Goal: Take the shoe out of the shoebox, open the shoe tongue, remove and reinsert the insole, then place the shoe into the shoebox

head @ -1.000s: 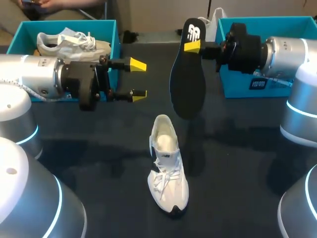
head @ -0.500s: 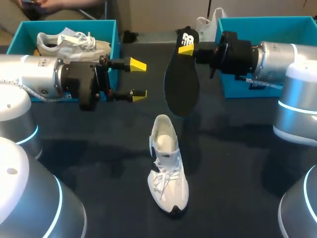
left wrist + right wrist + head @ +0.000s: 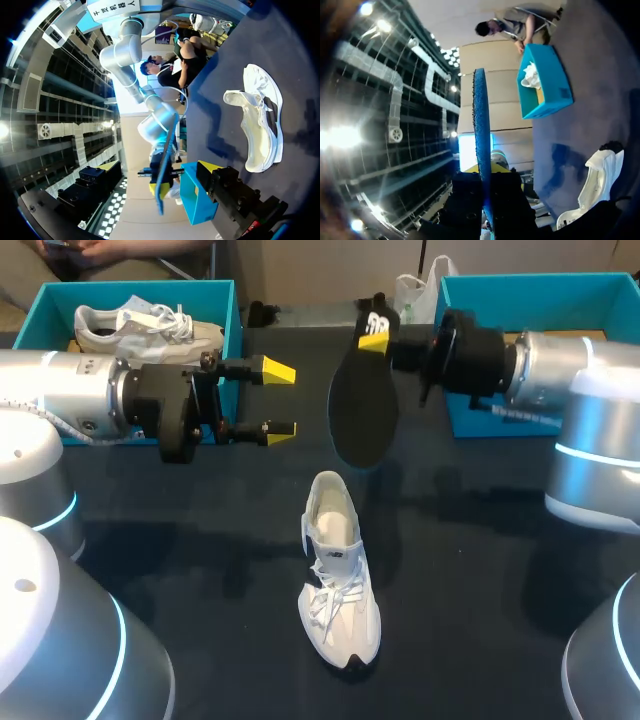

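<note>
**Insole held over the shoe, one box filled**

A dark tabletop (image 3: 480, 570) carries two teal boxes at its far corners. The left shoebox (image 3: 228, 310) holds a second white shoe (image 3: 140, 325) lying on its side, laces uppermost. The right shoebox (image 3: 530, 285) stands at the far right. My right arm (image 3: 560, 370) crosses in front of it, so I cannot tell what is in it.

The white shoe (image 3: 340, 580) of the task lies out of both boxes, on the middle of the tabletop. It rests on its sole, with its long axis running from far to near. The open heel end faces the far side and the toe points toward my base, angled slightly right.

The black insole (image 3: 360, 410) hangs in the air beyond the shoe's heel, clear of it. The right jaws are clamped on its heel end, and its long axis slopes down with the toe end lowest, nearest the shoe. From the right wrist it shows edge-on between the fingers, with a blue rim.

The left jaws stand apart and grip nothing. My left arm (image 3: 90, 400) holds them above the tabletop, just beside the left shoebox and left of the insole.
</note>
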Tool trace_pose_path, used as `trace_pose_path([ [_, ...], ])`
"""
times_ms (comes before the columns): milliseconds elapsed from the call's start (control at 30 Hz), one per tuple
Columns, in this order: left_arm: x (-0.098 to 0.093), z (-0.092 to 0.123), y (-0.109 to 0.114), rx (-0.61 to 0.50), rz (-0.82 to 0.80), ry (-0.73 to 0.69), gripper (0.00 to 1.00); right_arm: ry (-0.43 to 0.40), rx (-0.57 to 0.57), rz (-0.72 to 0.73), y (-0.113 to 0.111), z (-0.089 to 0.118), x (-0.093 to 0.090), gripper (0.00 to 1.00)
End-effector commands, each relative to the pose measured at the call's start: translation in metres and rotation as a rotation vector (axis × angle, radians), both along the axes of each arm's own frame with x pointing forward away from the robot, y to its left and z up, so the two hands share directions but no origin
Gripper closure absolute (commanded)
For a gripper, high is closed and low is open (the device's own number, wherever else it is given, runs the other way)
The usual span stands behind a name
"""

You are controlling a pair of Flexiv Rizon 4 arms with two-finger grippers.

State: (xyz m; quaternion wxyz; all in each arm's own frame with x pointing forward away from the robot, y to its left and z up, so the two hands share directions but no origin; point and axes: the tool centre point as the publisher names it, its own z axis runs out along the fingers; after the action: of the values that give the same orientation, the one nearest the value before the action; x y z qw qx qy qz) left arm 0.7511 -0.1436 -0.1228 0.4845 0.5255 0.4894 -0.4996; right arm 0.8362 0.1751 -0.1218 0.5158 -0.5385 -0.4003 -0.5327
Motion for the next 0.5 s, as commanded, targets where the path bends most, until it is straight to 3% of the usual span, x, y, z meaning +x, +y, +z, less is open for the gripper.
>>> trace_pose_path([
  [33,0.000,-0.001,-0.001,-0.002,0.003,-0.002,0.00,0.054,0.014,0.009,0.013,-0.018,0.004,1.00],
  [233,0.000,-0.001,-0.001,-0.002,0.003,-0.002,0.00,0.119,0.032,0.002,0.013,-0.037,0.003,1.00],
  [500,0.000,-0.001,-0.001,-0.002,0.003,-0.002,0.00,0.193,0.051,-0.009,0.009,-0.042,-0.001,1.00],
])
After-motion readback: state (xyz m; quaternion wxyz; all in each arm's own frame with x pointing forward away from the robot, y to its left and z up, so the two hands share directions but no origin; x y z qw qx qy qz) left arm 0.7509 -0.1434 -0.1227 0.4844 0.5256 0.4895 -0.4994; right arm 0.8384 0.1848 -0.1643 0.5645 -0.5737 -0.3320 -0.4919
